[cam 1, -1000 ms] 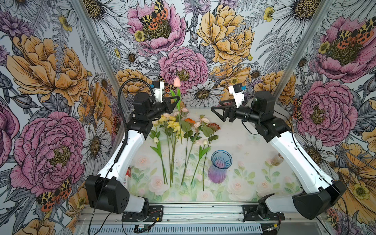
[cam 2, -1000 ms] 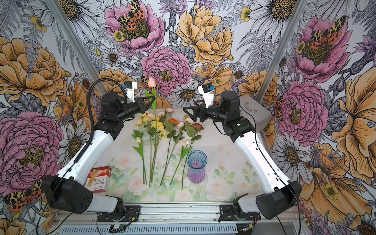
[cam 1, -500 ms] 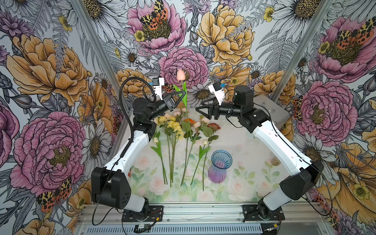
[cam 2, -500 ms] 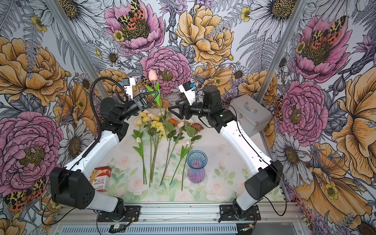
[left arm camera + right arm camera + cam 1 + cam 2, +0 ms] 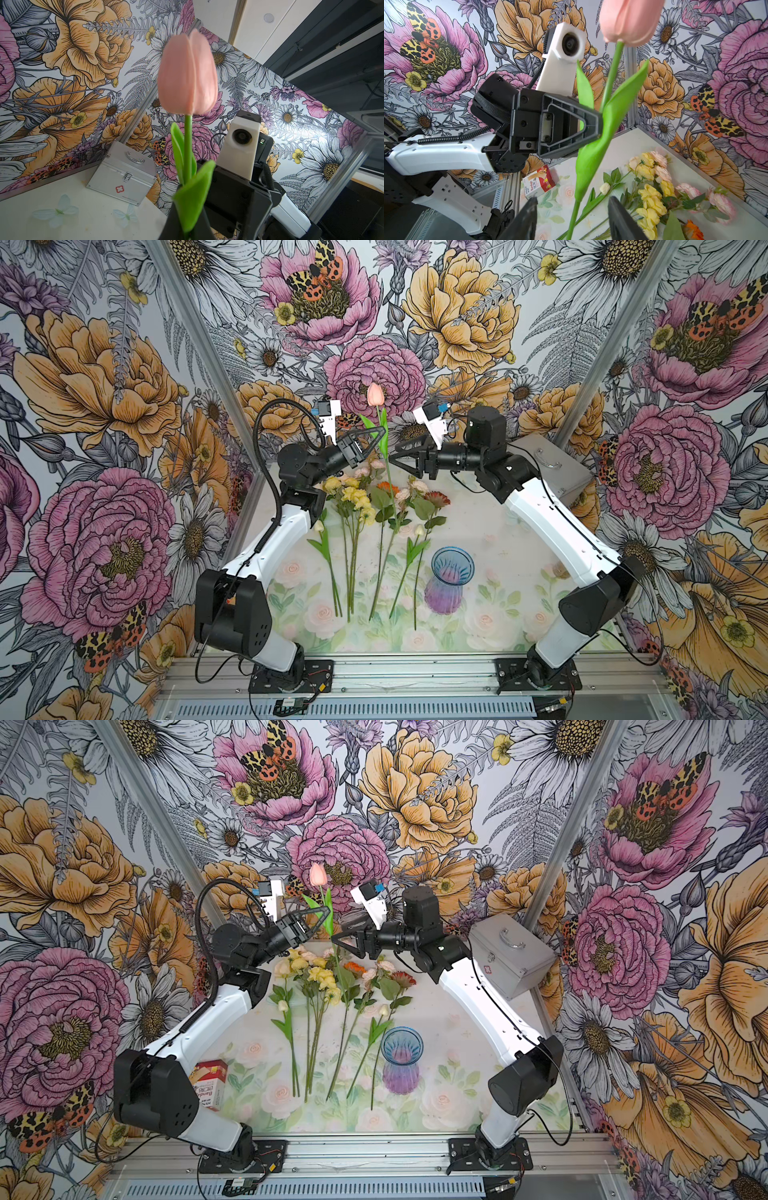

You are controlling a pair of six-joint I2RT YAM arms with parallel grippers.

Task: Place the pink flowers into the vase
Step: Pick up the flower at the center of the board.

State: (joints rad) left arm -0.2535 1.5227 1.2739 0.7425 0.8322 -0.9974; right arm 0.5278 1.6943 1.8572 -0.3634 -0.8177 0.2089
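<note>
One of the pink flowers, a salmon tulip [image 5: 375, 393] [image 5: 317, 874] [image 5: 187, 79], stands upright in the air above the back of the table. My left gripper [image 5: 380, 432] [image 5: 326, 912] [image 5: 598, 124] is shut on its stem among the green leaves. My right gripper [image 5: 392, 456] [image 5: 572, 204] is open, its jaws on either side of the stem just below the left grip, clear of the stem. More pale pink flowers [image 5: 417, 487] [image 5: 687, 190] lie on the table. The vase [image 5: 451, 578] [image 5: 401, 1058], blue rim over purple body, stands upright and empty, nearer the front.
Yellow flowers [image 5: 357, 495], an orange bloom [image 5: 388, 488] and a dark red one [image 5: 438, 499] lie in the same row of stems. A silver case [image 5: 548, 468] [image 5: 124, 168] stands at the back right. A red bandage box [image 5: 210, 1083] lies at the front left.
My right arm swung left to the tulip and its jaws narrowed around the stem. My left gripper carried the tulip a little up and to the right.
</note>
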